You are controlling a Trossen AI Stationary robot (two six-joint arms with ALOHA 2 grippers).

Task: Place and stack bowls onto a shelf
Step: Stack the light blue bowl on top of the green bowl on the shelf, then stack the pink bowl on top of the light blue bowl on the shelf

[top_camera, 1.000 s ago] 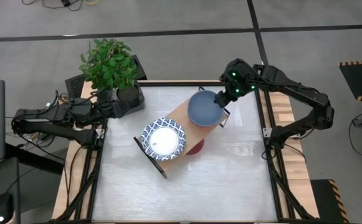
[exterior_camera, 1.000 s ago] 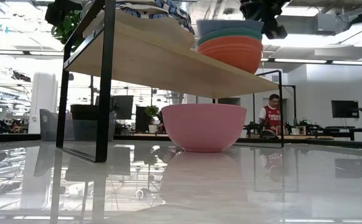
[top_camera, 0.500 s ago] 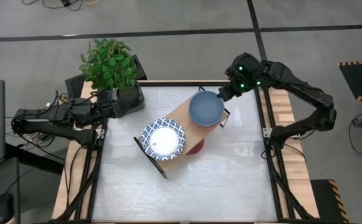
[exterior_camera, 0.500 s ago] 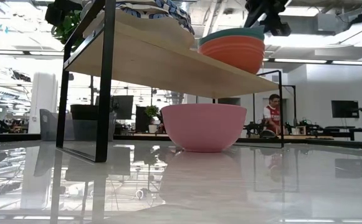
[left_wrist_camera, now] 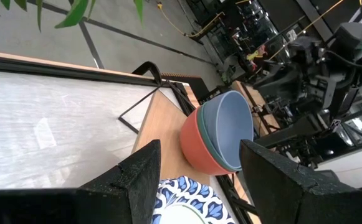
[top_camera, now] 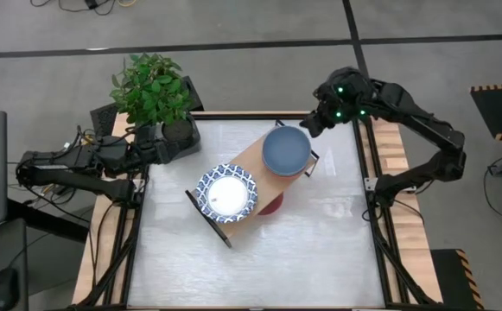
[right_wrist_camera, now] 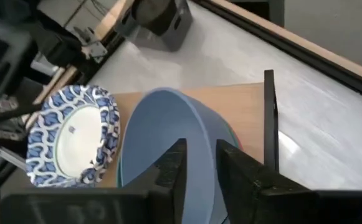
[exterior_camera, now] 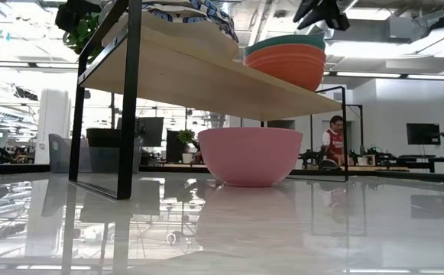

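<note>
High view: pale glossy surface (top_camera: 233,259) with wood edging, grey floor around it. The shelf (top_camera: 249,156) stands diagonally near the middle. On it sit a blue bowl (top_camera: 284,151) topping one stack and a blue-patterned white bowl (top_camera: 227,193) at the other end; a pink bowl (top_camera: 272,206) peeks out from under the board. A potted plant (top_camera: 153,91) stands at the far left corner. Right claw (top_camera: 312,123) hangs just off the blue bowl's far right side, empty. Left claw (top_camera: 166,149) waits by the plant pot.

Low view: pink bowl (exterior_camera: 250,156) rests on the surface beneath the shelf board (exterior_camera: 206,76); red bowl (exterior_camera: 286,64) stack above. Open room behind, a person (exterior_camera: 331,140) far off.

Left wrist view: fingers (left_wrist_camera: 140,180) set wide apart, nothing between them.

Right wrist view: fingers (right_wrist_camera: 171,168) a narrow gap apart above the blue bowl (right_wrist_camera: 162,140), gripping nothing.
</note>
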